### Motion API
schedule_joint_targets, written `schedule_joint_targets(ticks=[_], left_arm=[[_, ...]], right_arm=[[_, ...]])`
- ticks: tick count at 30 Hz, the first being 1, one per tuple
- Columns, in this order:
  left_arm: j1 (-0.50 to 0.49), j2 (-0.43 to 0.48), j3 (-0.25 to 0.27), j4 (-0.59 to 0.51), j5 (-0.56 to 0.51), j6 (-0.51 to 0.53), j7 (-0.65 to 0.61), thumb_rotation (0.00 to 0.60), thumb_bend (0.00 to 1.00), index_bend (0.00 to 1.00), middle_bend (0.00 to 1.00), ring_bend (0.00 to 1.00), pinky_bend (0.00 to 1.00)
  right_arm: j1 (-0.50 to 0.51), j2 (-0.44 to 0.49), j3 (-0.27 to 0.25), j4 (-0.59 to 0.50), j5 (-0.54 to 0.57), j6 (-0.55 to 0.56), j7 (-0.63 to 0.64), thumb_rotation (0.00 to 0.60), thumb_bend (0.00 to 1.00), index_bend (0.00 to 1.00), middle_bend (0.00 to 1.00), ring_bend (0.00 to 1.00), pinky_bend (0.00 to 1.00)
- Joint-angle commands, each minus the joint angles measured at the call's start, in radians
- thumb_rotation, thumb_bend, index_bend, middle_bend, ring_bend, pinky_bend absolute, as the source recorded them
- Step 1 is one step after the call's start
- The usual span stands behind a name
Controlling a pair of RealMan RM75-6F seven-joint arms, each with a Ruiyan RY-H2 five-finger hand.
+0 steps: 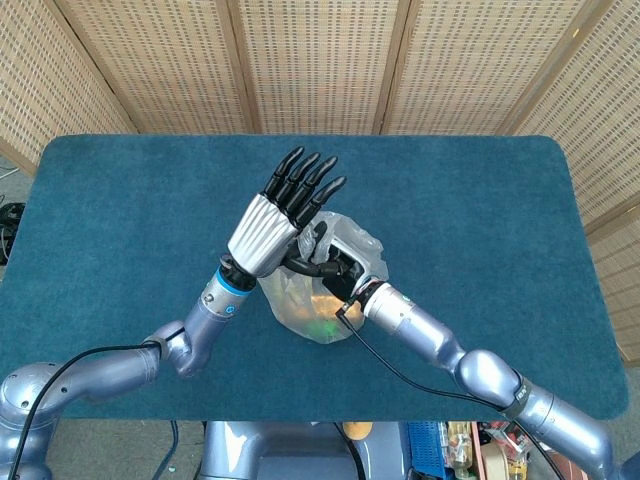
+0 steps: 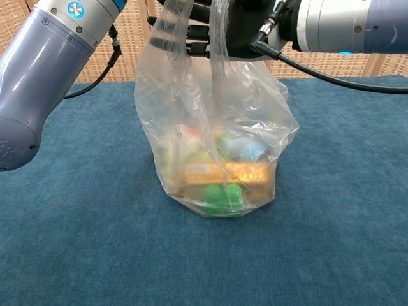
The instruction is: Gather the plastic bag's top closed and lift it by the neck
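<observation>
The clear plastic bag [image 2: 217,127] stands on the blue table, with a green block [image 2: 223,197] and yellowish packs inside. My right hand [image 2: 245,25] grips the bag's gathered top, dark fingers curled around the plastic. From the head view, that right hand [image 1: 325,265] lies partly hidden under my left hand [image 1: 283,215]. The left hand hovers flat above the bag [image 1: 315,305], fingers straight and holding nothing. Both forearms show in the chest view.
The blue table [image 1: 120,200] stretches well beyond the bag on every side. A woven screen [image 1: 320,60] stands behind it. A black cable [image 1: 395,370] trails along my right forearm.
</observation>
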Motion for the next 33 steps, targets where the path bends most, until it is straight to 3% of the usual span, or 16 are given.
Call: schedule_joint_targets(ticks=[1, 23, 33], left_arm=[[-0.001, -0.003, -0.001, 0.002, -0.003, -0.004, 0.001, 0.6, 0.5, 0.0, 0.0, 0.0, 0.0], [0.005, -0.008, -0.001, 0.006, -0.013, -0.007, -0.008, 0.6, 0.5, 0.0, 0.0, 0.0, 0.0], [0.018, -0.008, 0.002, 0.006, -0.022, -0.007, -0.016, 0.6, 0.5, 0.0, 0.0, 0.0, 0.0]], right_arm=[[-0.001, -0.006, 0.002, 0.002, -0.002, -0.003, 0.004, 0.6, 0.28, 0.43, 0.46, 0.27, 0.18], [0.016, -0.016, -0.016, 0.017, -0.016, 0.002, 0.02, 0.6, 0.36, 0.48, 0.52, 0.35, 0.22], [0.048, -0.025, -0.036, 0.028, -0.023, 0.071, 0.017, 0.6, 0.36, 0.46, 0.53, 0.32, 0.22]])
